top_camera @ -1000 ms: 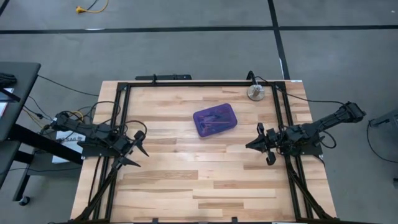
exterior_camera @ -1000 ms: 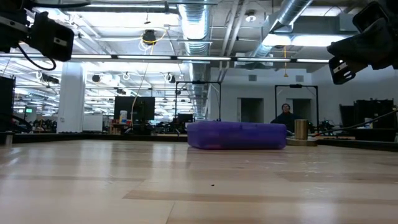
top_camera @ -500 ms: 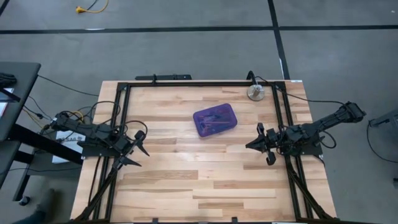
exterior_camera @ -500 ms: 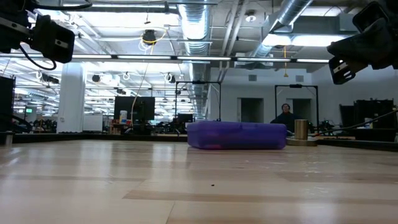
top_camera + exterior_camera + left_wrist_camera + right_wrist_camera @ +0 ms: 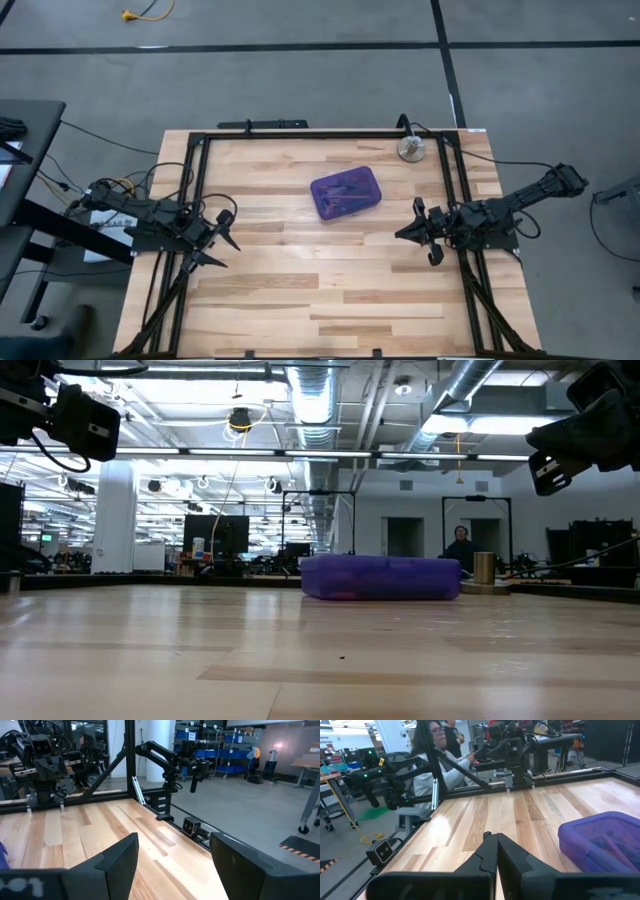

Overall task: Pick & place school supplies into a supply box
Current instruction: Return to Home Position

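Just ahead of the shut, empty right claw (image 5: 403, 233), the closed purple supply box (image 5: 346, 193) sits nearer it than the partly open, empty left claw (image 5: 222, 238).

Translucent purple supply box (image 5: 347, 194), pale wood table (image 5: 300, 290) — streaked planks, black frame (image 5: 320, 133), silver disc (image 5: 411, 149), grey floor (image 5: 300, 80).
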### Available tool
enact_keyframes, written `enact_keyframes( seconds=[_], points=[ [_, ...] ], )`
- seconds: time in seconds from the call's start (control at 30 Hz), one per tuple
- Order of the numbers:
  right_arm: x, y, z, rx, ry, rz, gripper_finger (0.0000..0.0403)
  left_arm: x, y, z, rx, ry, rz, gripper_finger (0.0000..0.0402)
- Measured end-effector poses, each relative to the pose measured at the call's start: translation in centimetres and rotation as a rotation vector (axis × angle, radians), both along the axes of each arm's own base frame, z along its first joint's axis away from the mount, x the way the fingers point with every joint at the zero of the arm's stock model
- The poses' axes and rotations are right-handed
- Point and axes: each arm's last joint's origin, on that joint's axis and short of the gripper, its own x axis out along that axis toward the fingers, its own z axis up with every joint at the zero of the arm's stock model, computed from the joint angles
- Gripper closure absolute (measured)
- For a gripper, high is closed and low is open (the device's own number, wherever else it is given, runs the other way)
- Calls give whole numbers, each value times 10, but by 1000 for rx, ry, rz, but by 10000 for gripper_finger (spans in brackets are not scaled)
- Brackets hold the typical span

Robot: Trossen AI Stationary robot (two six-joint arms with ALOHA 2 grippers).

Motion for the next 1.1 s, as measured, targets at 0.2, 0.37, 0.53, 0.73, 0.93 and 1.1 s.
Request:
enact_keyframes(
  seconds=[0.2,0.37,0.53,0.73,0.93,1.1],
  points=[
    [0,0,0,0,0,0,403,0,0,0,6,-4,0,168],
    [0,0,0,0,0,0,403,0,0,0,0,1,-1,168],
    [0,0,0,0,0,0,403,0,0,0,3,-1,-1,168],
    [0,0,0,0,0,0,403,0,0,0,3,-2,-1,168],
    [0,0,0,0,0,0,403,0,0,0,0,1,-1,168],
    [0,0,0,0,0,0,403,0,0,0,-1,1,-1,168]
  ],
)
